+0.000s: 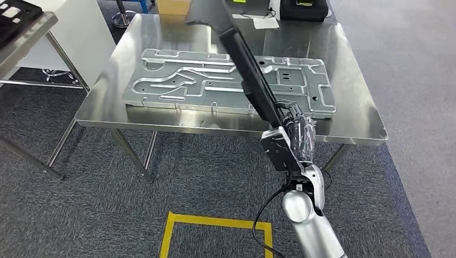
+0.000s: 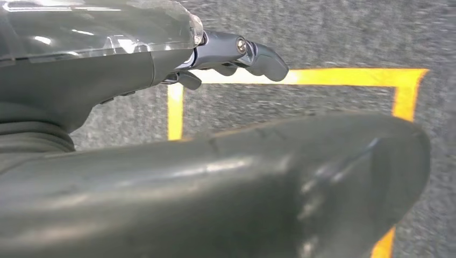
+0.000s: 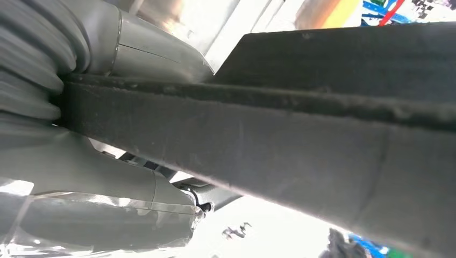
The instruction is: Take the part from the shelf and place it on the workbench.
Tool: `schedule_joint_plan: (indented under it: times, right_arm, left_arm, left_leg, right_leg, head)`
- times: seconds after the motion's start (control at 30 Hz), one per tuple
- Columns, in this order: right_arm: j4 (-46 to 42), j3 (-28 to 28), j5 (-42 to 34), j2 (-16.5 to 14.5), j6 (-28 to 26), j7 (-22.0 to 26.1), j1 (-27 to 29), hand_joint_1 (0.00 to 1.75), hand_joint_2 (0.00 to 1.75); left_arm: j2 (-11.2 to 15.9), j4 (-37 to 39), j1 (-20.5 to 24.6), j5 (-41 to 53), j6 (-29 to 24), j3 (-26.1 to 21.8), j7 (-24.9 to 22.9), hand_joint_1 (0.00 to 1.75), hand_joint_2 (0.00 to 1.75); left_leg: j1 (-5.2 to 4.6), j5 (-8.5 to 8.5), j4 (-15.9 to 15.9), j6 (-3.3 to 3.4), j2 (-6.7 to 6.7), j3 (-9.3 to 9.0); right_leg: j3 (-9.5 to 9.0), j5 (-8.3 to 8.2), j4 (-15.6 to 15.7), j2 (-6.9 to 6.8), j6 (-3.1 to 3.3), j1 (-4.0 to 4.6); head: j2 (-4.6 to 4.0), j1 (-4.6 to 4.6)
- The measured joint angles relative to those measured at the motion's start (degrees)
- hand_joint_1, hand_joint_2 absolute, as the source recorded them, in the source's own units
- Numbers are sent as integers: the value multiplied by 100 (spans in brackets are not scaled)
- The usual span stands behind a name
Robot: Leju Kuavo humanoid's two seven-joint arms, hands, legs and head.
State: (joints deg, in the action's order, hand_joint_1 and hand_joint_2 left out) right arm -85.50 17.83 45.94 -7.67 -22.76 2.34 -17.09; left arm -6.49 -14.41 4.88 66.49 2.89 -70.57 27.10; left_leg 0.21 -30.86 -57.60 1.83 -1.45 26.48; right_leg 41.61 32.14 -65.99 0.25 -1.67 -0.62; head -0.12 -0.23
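The right robot hand (image 1: 299, 133) clamps the lower end of the long black flat part (image 1: 248, 70), tilted over the steel tabletop (image 1: 355, 80). Held so far off-centre, the part could swing and strike the grey machined metal plate (image 1: 226, 80). The left robot hand (image 2: 236, 54) hangs with fingers apart, holding nothing.

Part's (image 1: 244, 59) top end cut off

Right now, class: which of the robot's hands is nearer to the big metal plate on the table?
Right. The right hand grips a long black part at the table's near edge, just beside the metal plate. The left hand hangs low over carpet and yellow floor tape.
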Motion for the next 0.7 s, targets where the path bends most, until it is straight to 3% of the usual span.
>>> schedule_joint_plan:
  times: [0.07,0.1,0.17,0.2,0.27,0.3,0.33,0.4,0.43,0.47,0.5,0.57,0.6,0.63,0.7]
  right_arm:
    - [19,19,370,41,-26,-105,-7,175,175]
    - [21,25,617,62,-44,-178,-19,175,175]
    - [3,33,1114,95,-75,-307,-81,175,175]
    - [-9,33,1321,108,-86,-351,-119,175,175]
    - [-24,33,1571,133,-91,-394,-167,175,175]
    - [-21,33,1653,145,-89,-408,-173,175,175]
    - [-16,33,1724,157,-83,-417,-172,175,175]
    - [0,33,1863,181,-74,-440,-168,175,175]
    - [8,34,1934,193,-72,-458,-168,175,175]
    - [19,36,2013,203,-71,-479,-167,175,175]
    - [34,39,2100,214,-69,-501,-163,175,175]
    - [79,54,2257,242,-55,-537,-152,175,175]
    - [97,65,2325,255,-41,-555,-148,175,175]
    - [108,73,2393,267,-28,-574,-157,175,175]
    - [104,81,2511,285,-10,-609,-199,175,175]
  left_arm:
    - [-7,16,-10,-1,1,1,0,0,0]
    - [-7,22,-8,-1,1,1,2,0,0]
    - [-2,25,20,-2,-1,3,5,0,0]
    - [1,25,32,-1,-2,4,8,0,0]
    - [3,26,53,-2,-3,7,9,0,0]
    - [3,27,53,-2,-3,8,9,0,0]
    - [2,28,46,-4,-3,8,5,0,0]
    - [-1,30,20,-4,-9,8,-5,0,0]
    - [-1,31,12,-4,-18,8,-13,0,0]
    - [-1,32,4,-2,-31,8,-25,0,0]
    - [-1,32,-9,1,-48,8,-40,0,0]
    - [0,34,-42,7,-82,8,-73,0,0]
    - [0,36,-53,9,-96,8,-85,0,0]
    - [0,37,-48,10,-106,8,-94,0,0]
    - [-5,38,-4,11,-112,12,-102,0,0]
  left_leg:
    - [-19,-213,21,-50,-17,-200]
    - [-25,-270,35,-85,-19,-275]
    - [-25,-195,-97,-161,-8,-278]
    - [-18,-67,-335,-192,7,-174]
    - [-2,87,-1057,-246,38,286]
    - [6,1,-1388,-270,52,554]
    - [15,-215,-1606,-288,61,802]
    - [29,-753,-1656,-311,78,1144]
    - [34,-869,-1506,-311,87,1235]
    - [37,-750,-1257,-302,94,1289]
    - [35,-324,-926,-277,99,1319]
    - [11,695,-367,-218,101,1391]
    - [-4,1022,-249,-190,98,1416]
    - [-19,1101,-233,-168,95,1438]
    - [-8,1075,-231,-115,90,1400]
  right_leg:
    - [-4,-923,477,1,90,49]
    - [-22,-1169,577,8,142,67]
    - [-133,-1077,617,36,230,64]
    - [-219,-1022,663,41,272,47]
    - [-445,-904,759,43,328,25]
    - [-568,-826,795,41,343,24]
    - [-694,-744,821,42,348,22]
    - [-952,-566,842,60,340,18]
    - [-1090,-471,845,68,330,16]
    - [-1230,-369,845,74,318,16]
    - [-1349,-265,847,81,303,18]
    - [-1509,-61,793,111,249,39]
    - [-1544,28,771,130,212,49]
    - [-1571,97,757,147,171,54]
    - [-1599,203,754,130,95,41]
  head:
    - [0,-16]
    - [0,-24]
    - [1,-36]
    - [1,-37]
    - [2,-51]
    - [1,-54]
    - [1,-59]
    - [1,-57]
    - [1,-57]
    - [1,-56]
    - [0,-56]
    - [-1,-56]
    - [-1,-57]
    - [-1,-58]
    - [0,-63]
